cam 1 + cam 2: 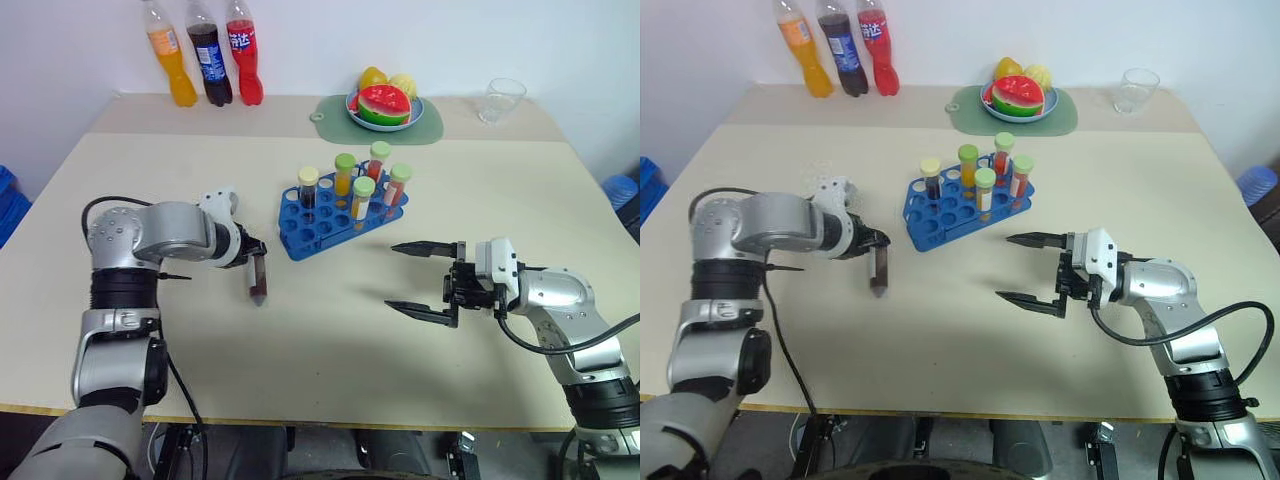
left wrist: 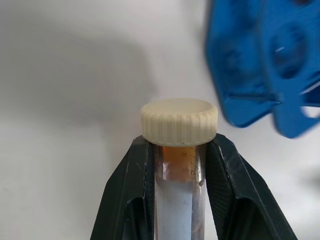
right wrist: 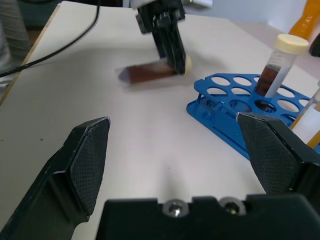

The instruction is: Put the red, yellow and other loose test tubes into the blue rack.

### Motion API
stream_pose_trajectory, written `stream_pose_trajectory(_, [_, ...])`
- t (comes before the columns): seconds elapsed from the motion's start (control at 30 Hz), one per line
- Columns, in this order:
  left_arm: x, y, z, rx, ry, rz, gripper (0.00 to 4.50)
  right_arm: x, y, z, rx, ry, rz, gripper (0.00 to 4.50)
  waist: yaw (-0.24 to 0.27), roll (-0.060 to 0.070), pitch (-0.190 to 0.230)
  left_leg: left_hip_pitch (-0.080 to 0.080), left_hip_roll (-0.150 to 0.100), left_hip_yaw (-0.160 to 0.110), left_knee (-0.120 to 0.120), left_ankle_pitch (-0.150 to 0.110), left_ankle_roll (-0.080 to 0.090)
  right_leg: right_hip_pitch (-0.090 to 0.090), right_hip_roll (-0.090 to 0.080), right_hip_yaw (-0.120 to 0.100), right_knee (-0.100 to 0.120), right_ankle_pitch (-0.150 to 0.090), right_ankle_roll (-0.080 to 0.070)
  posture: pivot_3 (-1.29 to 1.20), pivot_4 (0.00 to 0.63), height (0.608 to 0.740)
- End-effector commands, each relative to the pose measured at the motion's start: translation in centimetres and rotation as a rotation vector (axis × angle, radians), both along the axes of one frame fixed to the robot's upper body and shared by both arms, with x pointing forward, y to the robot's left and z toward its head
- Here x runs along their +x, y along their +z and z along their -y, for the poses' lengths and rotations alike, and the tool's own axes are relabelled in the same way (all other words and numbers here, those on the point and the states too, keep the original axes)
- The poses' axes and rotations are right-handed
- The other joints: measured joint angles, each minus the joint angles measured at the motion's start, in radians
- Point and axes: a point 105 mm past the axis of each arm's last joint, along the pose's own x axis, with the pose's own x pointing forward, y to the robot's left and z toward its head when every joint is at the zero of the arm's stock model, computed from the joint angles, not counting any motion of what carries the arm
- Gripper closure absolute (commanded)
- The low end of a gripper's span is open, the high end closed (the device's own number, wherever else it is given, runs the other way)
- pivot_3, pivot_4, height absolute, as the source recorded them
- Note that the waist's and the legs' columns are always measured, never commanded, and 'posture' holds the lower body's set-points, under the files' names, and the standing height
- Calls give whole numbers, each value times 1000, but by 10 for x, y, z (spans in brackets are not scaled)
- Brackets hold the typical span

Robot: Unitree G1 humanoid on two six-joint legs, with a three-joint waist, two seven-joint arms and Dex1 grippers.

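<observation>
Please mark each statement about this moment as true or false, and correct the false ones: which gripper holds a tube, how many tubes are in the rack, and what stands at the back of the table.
1. The left gripper is shut on the dark brown tube. True.
2. The right gripper holds a red tube. False: it is open and holds nothing.
3. The blue rack has no tubes in it. False: five capped tubes stand in it.
4. The held tube is already in a rack hole. False: it is beside the rack, above the table.
5. Three soda bottles stand at the table's far edge. True.
</observation>
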Motion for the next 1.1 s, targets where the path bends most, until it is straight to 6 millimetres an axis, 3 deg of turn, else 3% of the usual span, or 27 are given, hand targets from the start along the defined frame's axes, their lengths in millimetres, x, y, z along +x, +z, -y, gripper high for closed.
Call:
stream_pose_trajectory(0.03, [-5,37,2,-31,-42,209,3568,3,14,2,18,15,39,0,0,0,0,0,0,0,0,0,0,0,0,0,0,0,0,0,150,740])
stream_pose_trajectory(0.1, [-12,50,2,6,-100,315,3568,6,15,1,25,15,41,0,0,-1,1,-1,0,0,0,0,0,0,0,0,0,0,0,0,150,740])
stream_pose_trajectory(0.17, [-18,78,10,-85,-173,552,3568,9,15,2,29,7,44,0,1,0,1,-1,0,1,-1,0,0,0,0,0,-1,0,0,0,150,740])
stream_pose_trajectory(0.3, [-25,90,13,-141,-266,755,3568,11,16,7,30,-14,46,0,0,0,1,0,0,3,-2,0,0,0,0,0,-3,-1,-1,0,150,740])
stream_pose_trajectory(0.47, [-26,115,16,-23,-365,1269,3568,13,18,16,30,-59,50,0,2,0,1,-1,1,3,-2,-1,3,1,1,0,-4,-2,-4,0,150,740])
stream_pose_trajectory(0.57, [-15,97,19,131,-408,1453,3568,13,19,20,31,-87,53,0,3,0,1,0,1,3,-3,-3,5,2,1,0,-8,-2,-5,0,150,740])
stream_pose_trajectory(0.8, [-5,77,55,88,-404,1641,3568,9,25,30,22,-130,48,0,6,0,1,-3,1,3,-1,-7,13,4,-1,0,-14,1,1,0,150,740])
stream_pose_trajectory(0.97, [8,57,87,24,-408,1628,3568,4,29,33,3,-147,43,0,15,0,1,-2,1,3,-1,-7,13,4,-1,0,-14,2,3,0,150,740])
stream_pose_trajectory(1.1, [14,43,97,21,-419,1591,3568,1,34,34,-5,-155,41,0,15,0,1,-1,2,3,-1,-7,13,4,0,0,-14,2,4,0,150,740])
